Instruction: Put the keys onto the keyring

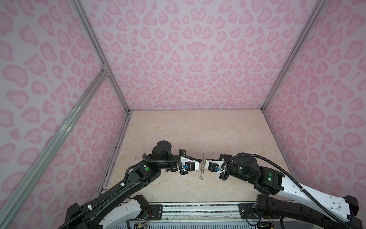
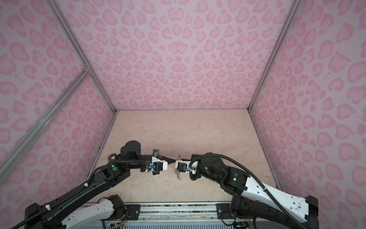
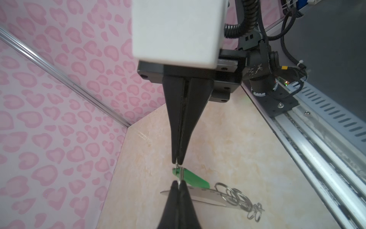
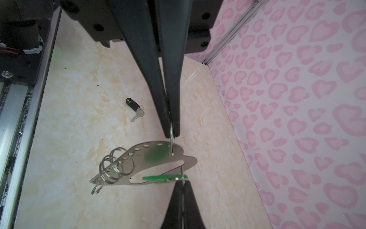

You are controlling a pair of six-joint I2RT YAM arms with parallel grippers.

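left wrist view has the left pincer clamped on a thin wire ring that passes through a hole in the keyring. the flat plate hangs clear of the table, tilted, between the two arms. just beside those tips is the green-tag key, and the right pincer is clamped on the small loop at the tag's hole end. the two pincers stand nearly tip to tip.

the step in hand looks like threading the green-tag key's loop onto the held ring. i cannot tell whether the loop has caught the ring's coil, because the wires overlap in both wrist views. to do it well, the left grip should be firm and motionless so the plate does not swing. the right side should feed the loop along the coil with a small turning move. a straight pull could drag the ring out of the left grip or drop the plate. neither grip should loosen until the loop hangs by itself.

no box, tray or bowl is in view. the keyring is the only holder, with a bunch of spare rings sitting in the holes at one end. the black-tag key lies flat on the table, well apart from the plate. it is hidden in both top views.
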